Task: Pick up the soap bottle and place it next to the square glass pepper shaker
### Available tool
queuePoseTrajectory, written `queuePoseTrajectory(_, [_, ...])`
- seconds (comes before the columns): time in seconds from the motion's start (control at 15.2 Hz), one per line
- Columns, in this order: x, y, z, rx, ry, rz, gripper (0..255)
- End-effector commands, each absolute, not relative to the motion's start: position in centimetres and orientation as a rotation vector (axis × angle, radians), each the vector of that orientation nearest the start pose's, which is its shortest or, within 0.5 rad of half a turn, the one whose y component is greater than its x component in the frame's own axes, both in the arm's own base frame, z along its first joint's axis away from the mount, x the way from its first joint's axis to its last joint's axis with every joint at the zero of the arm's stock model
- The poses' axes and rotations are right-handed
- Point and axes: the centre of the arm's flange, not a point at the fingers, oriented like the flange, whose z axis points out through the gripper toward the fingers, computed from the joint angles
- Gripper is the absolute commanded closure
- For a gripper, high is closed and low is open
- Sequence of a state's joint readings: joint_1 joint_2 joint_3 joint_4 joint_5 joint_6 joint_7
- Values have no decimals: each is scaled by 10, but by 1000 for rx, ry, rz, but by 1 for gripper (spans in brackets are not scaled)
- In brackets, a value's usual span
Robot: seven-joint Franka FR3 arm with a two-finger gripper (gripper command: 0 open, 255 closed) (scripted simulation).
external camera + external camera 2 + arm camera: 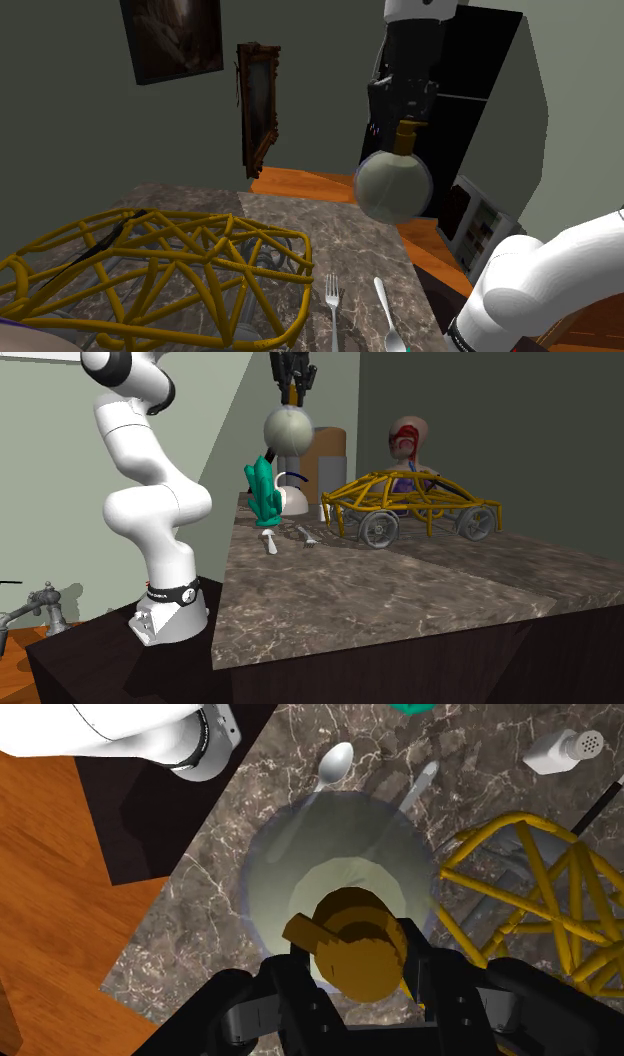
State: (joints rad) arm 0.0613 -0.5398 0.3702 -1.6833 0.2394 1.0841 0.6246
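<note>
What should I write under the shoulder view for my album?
Black gripper holding a round greenish-grey soap bottle with a gold cap above the dark marble table, near a yellow wire car.

White glossy arm w/ fat rounded segments, dark grey bands at joints, black ring w/ small white lettering nr the base, grey-white foot, blocky all-black gripper w/ grey insets.
</note>
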Motion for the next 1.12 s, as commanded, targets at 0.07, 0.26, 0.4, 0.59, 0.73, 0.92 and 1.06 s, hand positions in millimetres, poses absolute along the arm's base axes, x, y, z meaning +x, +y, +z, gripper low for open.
queuePoseTrajectory(0.07, [234,256,750,-3150,238,159,255])
queuePoseTrajectory(0.26, [216,292,750,-3150,238,159,255])
queuePoseTrajectory(0.4, [205,315,750,-3150,238,159,255])
queuePoseTrajectory(0.59, [187,351,751,-3150,238,159,255])
queuePoseTrajectory(0.73, [176,375,751,-3150,238,159,255])
queuePoseTrajectory(0.92, [158,410,751,-3150,238,159,255])
queuePoseTrajectory(1.06, [147,434,751,-3150,238,159,255])
